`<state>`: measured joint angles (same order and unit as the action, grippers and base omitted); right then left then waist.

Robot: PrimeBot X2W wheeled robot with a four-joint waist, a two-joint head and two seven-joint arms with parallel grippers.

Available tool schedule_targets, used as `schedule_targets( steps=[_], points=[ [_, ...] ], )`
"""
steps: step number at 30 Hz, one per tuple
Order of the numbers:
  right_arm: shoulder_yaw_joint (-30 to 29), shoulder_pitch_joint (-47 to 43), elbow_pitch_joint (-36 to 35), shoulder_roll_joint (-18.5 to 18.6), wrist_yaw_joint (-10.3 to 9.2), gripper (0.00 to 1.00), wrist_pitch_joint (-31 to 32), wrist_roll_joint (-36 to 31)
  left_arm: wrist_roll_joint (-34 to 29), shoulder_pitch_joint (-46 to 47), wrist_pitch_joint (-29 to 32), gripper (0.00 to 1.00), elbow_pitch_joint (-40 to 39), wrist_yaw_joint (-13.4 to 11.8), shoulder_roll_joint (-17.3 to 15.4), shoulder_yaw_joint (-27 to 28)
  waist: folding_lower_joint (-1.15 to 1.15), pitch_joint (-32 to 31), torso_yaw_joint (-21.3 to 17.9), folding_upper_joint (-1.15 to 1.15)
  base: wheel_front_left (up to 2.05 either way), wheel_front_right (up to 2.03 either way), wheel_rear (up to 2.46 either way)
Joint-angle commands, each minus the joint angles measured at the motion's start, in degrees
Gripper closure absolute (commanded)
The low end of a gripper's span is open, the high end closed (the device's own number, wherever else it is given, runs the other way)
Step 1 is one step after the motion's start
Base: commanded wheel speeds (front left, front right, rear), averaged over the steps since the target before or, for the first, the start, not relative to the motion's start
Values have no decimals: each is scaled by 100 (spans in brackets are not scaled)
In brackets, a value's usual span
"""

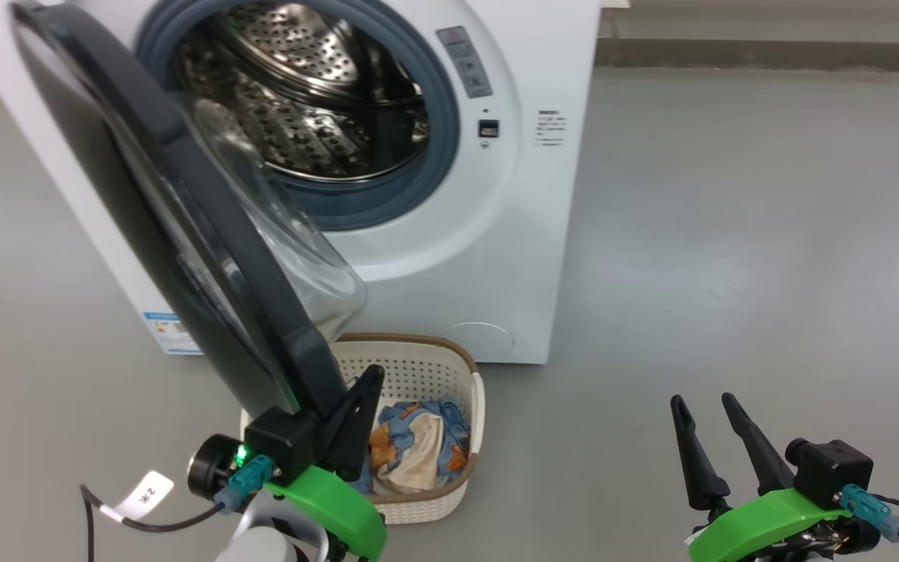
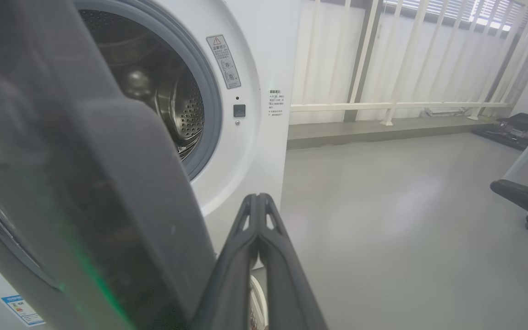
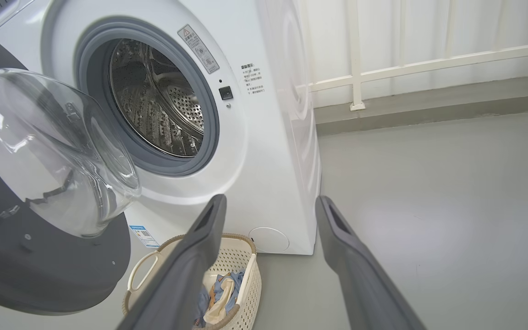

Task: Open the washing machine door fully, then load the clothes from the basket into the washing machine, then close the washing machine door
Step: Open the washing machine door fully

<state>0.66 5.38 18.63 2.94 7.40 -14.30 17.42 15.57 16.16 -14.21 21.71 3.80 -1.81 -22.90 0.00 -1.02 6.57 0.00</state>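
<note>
I count one washing machine with one door and one drum. One basket holds one heap of clothes; I can't separate the pieces. Two hands: left hand and right hand, with two fingers each.

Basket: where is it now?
Head view, lower centre-left: cream perforated plastic basket on the floor before the big white washing machine, partly hidden by the open black-rimmed round door.
</note>
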Motion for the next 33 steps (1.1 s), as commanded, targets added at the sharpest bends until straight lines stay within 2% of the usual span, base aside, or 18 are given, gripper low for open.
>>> schedule_targets(
  steps=[1,24,33],
  points=[
    [156,121,-120,-6,9,0,-70,49,64,129,-53,100,-57,-84,-174,269,0,-46,150,0,0,0,0],
    [345,13,-37,-6,9,0,-70,337,119,-50,27,100,-79,-126,-316,84,0,-251,1438,0,0,0,0],
    [356,-2,-35,-6,9,0,-70,394,154,-157,109,100,-134,-170,-364,22,0,-270,1781,0,0,0,0]
  ],
)
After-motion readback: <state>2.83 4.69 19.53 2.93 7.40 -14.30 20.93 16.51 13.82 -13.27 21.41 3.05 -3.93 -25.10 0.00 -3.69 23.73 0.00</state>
